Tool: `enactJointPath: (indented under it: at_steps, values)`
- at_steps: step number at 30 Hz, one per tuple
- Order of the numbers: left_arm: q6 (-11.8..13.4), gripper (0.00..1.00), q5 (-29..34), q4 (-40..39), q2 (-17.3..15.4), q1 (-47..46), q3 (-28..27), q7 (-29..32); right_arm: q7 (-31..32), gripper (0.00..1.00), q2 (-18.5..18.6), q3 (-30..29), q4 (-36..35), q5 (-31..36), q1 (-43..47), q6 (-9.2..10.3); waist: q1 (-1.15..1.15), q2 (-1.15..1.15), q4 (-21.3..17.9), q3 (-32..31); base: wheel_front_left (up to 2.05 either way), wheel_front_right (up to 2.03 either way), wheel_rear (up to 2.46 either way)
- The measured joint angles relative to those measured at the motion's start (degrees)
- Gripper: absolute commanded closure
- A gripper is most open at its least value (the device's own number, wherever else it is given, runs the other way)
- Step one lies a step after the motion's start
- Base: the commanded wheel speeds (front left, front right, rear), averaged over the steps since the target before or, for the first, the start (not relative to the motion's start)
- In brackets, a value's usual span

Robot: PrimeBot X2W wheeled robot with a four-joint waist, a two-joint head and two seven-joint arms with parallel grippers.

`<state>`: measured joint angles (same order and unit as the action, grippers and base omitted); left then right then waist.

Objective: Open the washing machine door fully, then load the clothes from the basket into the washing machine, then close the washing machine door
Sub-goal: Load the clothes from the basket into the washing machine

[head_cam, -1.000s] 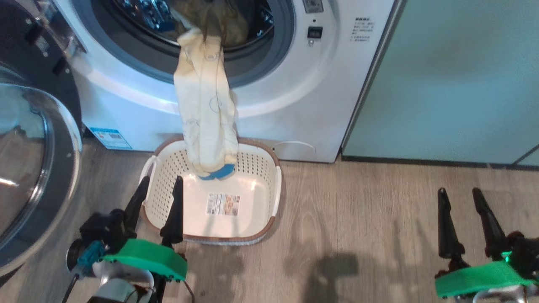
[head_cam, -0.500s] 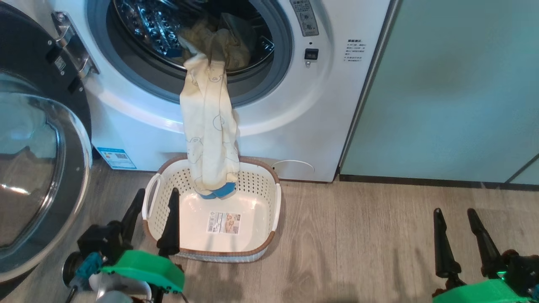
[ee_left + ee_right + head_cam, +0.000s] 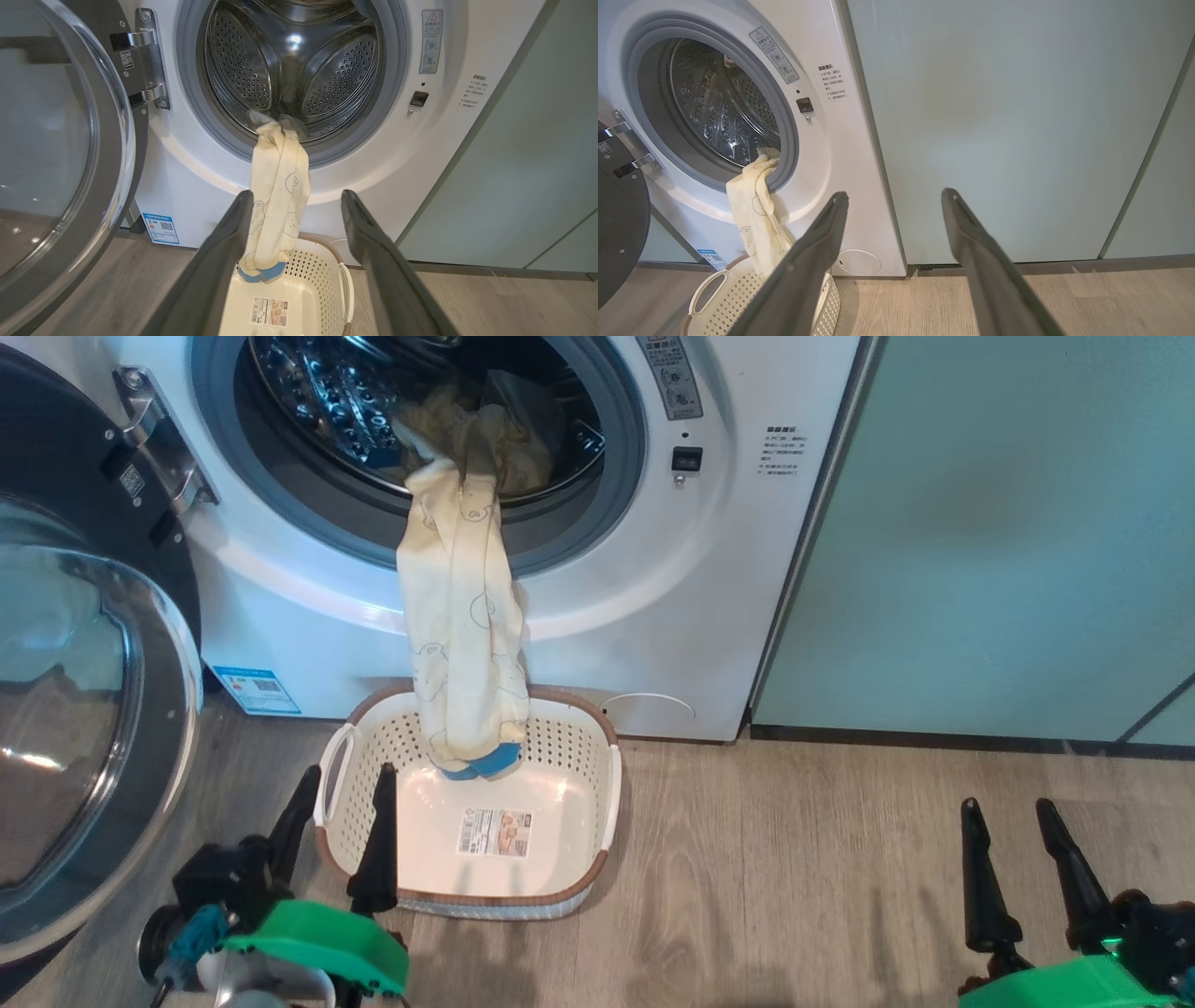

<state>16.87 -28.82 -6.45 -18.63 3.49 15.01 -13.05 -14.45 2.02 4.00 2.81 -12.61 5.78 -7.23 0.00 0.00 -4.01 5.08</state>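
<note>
We judge the task over halfway: the washing machine (image 3: 672, 616) has its washing machine door (image 3: 93, 728) swung wide, so only loading and closing are left. The basket (image 3: 560, 737) on the floor before it is nearly emptied, yet the clothes (image 3: 462, 644) lie half in the drum, one cream length draping over the gasket into the basket. Our left fingers (image 3: 378, 840), spread and empty, hover at the basket's near corner; our right fingers (image 3: 980, 877), also apart, hang well aside.

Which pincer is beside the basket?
The left pincer: its fingers overlap the left edge of the basket in the head view; the right pincer sits far off.
</note>
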Motion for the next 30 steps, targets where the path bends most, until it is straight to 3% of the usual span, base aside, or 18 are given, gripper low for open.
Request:
enactJointPath:
  at_steps: [14, 21, 30]
  values:
    - [-0.71, 0.00, -0.01, 2.25, -0.21, -2.60, 0.48, -0.08, 0.00, 0.00, 0.00, 0.05, -0.35, 0.00, -0.21, 0.00, 0.00, 0.00, -0.09, 2.56, 0.00, 0.00, 0.00]
    - [-2.65, 0.00, -1.16, 6.60, 0.26, -7.05, 0.99, -0.07, 0.00, 0.00, 0.00, 0.44, -0.69, -0.03, -0.97, 0.00, 0.00, 0.00, -0.57, 5.49, 0.00, 0.00, 0.00]
    - [-6.25, 0.00, -3.22, 18.50, 1.70, -16.16, 1.41, -0.10, 0.00, 0.00, 0.01, 0.98, -1.70, -1.15, -5.63, 0.00, 0.01, 0.00, -2.63, 12.27, 0.00, 0.00, 0.00]
